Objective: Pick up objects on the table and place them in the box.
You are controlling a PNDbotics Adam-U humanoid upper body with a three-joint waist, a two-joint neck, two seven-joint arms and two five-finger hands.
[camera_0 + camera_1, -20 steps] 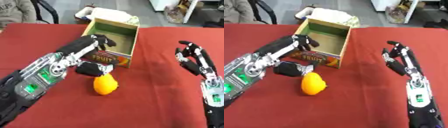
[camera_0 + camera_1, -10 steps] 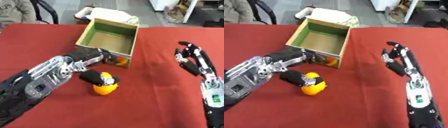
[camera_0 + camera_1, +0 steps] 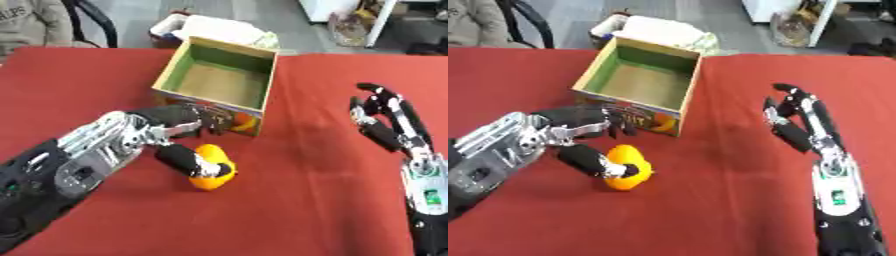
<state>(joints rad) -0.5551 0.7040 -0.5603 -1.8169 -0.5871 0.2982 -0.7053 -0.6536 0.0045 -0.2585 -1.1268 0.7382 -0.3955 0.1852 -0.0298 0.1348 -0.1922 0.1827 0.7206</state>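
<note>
Left hand (image 3: 188, 145) has dropped beside the box (image 3: 221, 85), thumb now against the orange fruit (image 3: 213, 170) (fingers apart, nothing gripped); pickup starting

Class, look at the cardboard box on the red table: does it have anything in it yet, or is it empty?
Empty. The box stands open at the top, and only its green walls and bare brown floor show inside. The orange fruit lies outside on the table, at the left robot hand.

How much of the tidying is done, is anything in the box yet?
Nothing looks done: the box shows only its bare floor. In hand: the left hand is at the orange fruit on the red table, thumb against it, not lifted. Left: grasping and dropping it in. The right hand waits open.
</note>
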